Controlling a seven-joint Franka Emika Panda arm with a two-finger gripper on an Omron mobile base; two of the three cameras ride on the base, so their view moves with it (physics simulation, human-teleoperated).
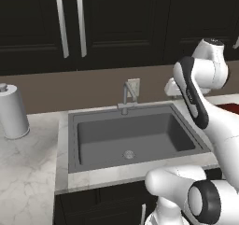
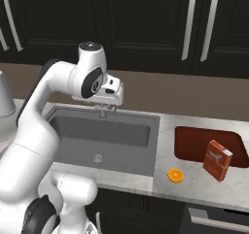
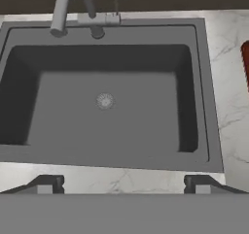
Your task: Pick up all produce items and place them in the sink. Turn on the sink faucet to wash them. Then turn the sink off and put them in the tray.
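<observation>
A small bright orange produce item [image 2: 175, 175] lies on the marble counter right of the sink [image 2: 154, 142], near the front edge. The sink [image 1: 71, 126] is a dark grey basin with a round drain [image 3: 104, 101], and nothing lies in it. The slim grey sink faucet [image 1: 127, 96] stands at its back rim, also seen as the sink faucet [image 3: 60, 10] in the hand view. The dark red tray [image 2: 194, 145] sits further right. My gripper [image 2: 103, 106] hangs above the sink's front part, pointing down. In the hand view, the gripper [image 3: 124, 184] is open, with nothing between its fingertips.
A red-brown box [image 2: 217, 160] stands on the tray's front right edge. A paper towel roll [image 1: 11, 112] is on the counter left of the sink. A white wall outlet [image 1: 134, 85] sits behind the faucet. Dark cabinets hang above.
</observation>
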